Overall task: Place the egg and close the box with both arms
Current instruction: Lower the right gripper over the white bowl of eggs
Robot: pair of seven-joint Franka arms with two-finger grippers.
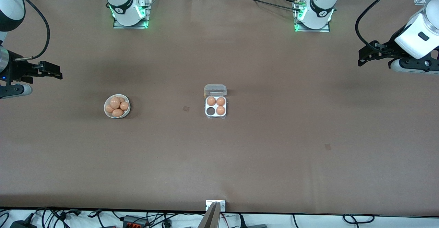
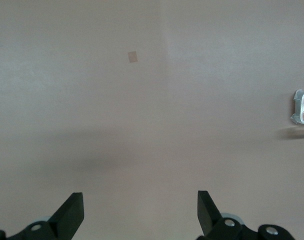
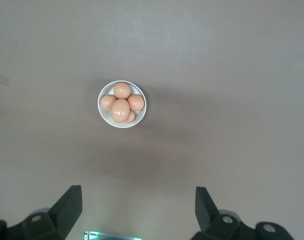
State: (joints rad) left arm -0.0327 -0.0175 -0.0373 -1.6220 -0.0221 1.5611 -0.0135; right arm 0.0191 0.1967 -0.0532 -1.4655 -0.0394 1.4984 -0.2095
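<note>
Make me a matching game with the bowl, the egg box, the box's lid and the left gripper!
Things:
1. white bowl
2. egg box
3. lid
4. left gripper

States:
A. standing open
B. piled with brown eggs
C. open, holding nothing, over bare table
D. three cells filled, one empty

Pairs: 1-B, 2-D, 3-A, 4-C

The worktop is covered in a matt brown sheet, smooth throughout. The box is made of clear glossy plastic. The eggs are seen as smooth with a slight sheen, in a glossy white bowl. The arms are cased in glossy white plastic.
</note>
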